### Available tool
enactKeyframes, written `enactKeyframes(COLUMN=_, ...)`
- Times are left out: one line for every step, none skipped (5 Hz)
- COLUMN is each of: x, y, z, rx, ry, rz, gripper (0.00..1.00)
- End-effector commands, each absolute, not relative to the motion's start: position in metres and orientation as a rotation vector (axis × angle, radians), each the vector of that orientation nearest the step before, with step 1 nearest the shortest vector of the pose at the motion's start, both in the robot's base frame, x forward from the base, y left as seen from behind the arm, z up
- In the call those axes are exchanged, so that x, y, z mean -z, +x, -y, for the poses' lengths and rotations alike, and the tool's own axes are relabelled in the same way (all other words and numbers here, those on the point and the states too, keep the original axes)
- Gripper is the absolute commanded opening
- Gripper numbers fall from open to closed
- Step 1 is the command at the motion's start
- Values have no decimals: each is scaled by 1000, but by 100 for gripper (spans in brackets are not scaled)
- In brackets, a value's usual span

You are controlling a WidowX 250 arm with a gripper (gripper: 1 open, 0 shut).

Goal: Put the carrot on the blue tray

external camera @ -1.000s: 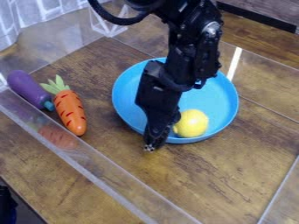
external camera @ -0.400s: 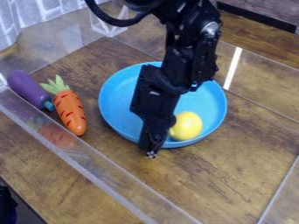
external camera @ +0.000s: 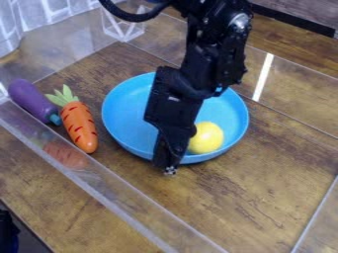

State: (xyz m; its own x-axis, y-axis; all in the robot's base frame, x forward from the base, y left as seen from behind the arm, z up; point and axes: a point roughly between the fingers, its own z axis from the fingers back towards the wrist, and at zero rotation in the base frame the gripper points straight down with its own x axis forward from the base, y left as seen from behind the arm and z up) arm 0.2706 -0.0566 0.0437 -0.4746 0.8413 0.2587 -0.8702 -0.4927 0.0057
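Observation:
The orange carrot (external camera: 79, 125) with its green top lies on the wooden table at the left, a short way left of the blue tray (external camera: 128, 114). The round tray holds a yellow lemon (external camera: 204, 137). My black gripper (external camera: 168, 166) points down at the tray's near rim, shut, and it looks pinched on that rim. The arm covers the middle of the tray. The gripper is well to the right of the carrot and not touching it.
A purple eggplant (external camera: 30, 97) lies just behind and left of the carrot. A clear plastic wall (external camera: 93, 188) runs along the table's near left edge, and another clear panel (external camera: 271, 69) stands at the back right.
The blue tray with the lemon in it has slid left toward the carrot, along with the arm. The carrot and eggplant have not moved.

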Motion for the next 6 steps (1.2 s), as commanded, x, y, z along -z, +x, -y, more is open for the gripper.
enactKeyframes(x=-65, y=271, z=53, rx=-2160, ry=220, rz=166, gripper=0)
enactKeyframes(x=-56, y=265, z=46, rx=-2146, ry=222, rz=161, gripper=100)
enactKeyframes(x=-49, y=283, z=40, rx=-2131, ry=221, rz=176, gripper=0)
enactKeyframes(x=-44, y=299, z=36, rx=-2116, ry=222, rz=192, gripper=0)
enactKeyframes(x=-30, y=306, z=36, rx=-2103, ry=232, rz=185, gripper=0)
enactKeyframes(x=-24, y=311, z=28, rx=-2085, ry=231, rz=173, gripper=100)
